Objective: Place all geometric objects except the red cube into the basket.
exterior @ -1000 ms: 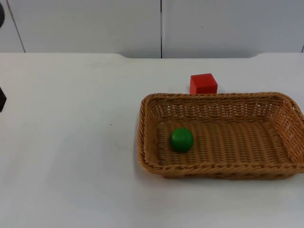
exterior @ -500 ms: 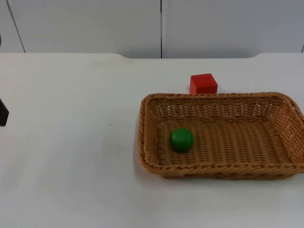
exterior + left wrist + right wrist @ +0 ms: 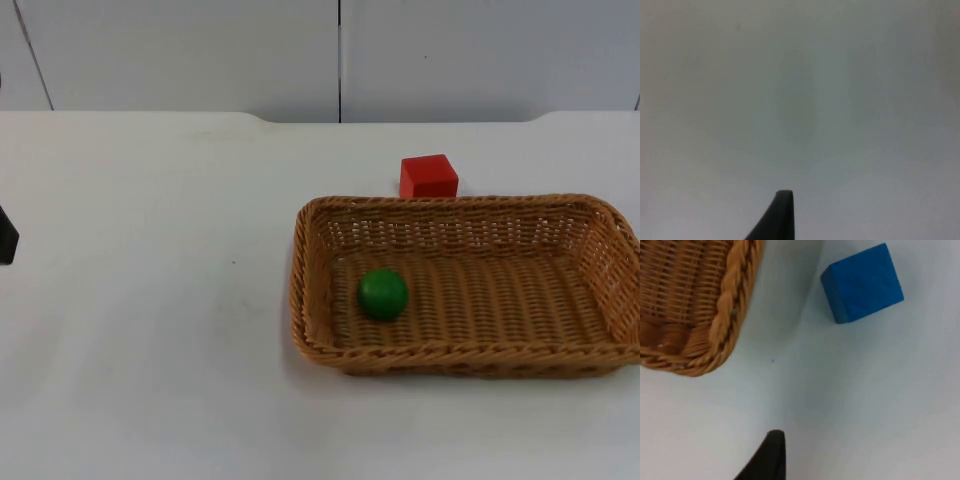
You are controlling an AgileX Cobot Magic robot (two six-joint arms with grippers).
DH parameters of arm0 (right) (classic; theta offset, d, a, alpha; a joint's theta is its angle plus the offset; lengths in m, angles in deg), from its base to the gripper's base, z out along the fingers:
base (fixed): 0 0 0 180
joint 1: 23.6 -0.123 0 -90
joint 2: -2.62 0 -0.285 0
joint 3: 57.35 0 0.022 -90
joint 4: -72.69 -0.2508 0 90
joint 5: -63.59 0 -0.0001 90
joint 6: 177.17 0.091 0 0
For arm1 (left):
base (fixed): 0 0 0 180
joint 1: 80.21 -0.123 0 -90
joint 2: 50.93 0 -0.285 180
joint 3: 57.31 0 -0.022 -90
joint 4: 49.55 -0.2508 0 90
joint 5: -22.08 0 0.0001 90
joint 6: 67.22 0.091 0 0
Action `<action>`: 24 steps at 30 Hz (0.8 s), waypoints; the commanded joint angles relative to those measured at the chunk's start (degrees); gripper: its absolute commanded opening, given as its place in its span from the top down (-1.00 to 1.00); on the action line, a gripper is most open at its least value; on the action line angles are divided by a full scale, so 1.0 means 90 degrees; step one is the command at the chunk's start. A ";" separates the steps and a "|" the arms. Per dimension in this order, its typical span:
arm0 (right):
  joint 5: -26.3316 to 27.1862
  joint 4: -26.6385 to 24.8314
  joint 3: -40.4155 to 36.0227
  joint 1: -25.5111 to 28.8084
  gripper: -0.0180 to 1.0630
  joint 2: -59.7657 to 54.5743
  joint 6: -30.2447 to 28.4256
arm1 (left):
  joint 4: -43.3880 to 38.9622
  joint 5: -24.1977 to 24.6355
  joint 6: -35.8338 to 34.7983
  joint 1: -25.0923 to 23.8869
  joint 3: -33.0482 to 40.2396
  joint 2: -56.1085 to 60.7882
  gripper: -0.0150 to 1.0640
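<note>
A woven wicker basket [image 3: 300,290] stands on the white table at the right. A green ball [image 3: 382,293] lies inside it near its left end. The red cube [image 3: 428,176] rests on the table just behind the basket's far rim. In the right wrist view a blue cube [image 3: 862,283] sits on the table a short way off a corner of the basket [image 3: 735,300]. My right gripper [image 3: 771,455] hovers above the bare table near that corner, short of the blue cube. My left gripper [image 3: 5,236] waits at the table's far left edge over bare table [image 3: 800,100].
The grey partition wall [image 3: 340,55] closes the table at the back. White table surface stretches across the left half and in front of the basket.
The dark tip of the left arm at the picture's left edge slid slightly toward the front, then stayed still. Basket, ball and red cube have not moved.
</note>
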State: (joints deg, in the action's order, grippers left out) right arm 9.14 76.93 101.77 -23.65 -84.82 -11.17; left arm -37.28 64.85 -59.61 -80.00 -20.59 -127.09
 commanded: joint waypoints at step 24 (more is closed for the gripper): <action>0.2690 -0.1635 0.0585 0.0609 -0.96 -0.3826 -0.3521 | 0.0091 0.0009 0.0054 -0.0031 0.0032 0.0039 -0.98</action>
State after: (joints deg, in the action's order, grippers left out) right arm 31.68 62.74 106.86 -18.51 -117.60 -42.00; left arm -37.16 65.07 -59.36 -80.00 -20.59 -127.09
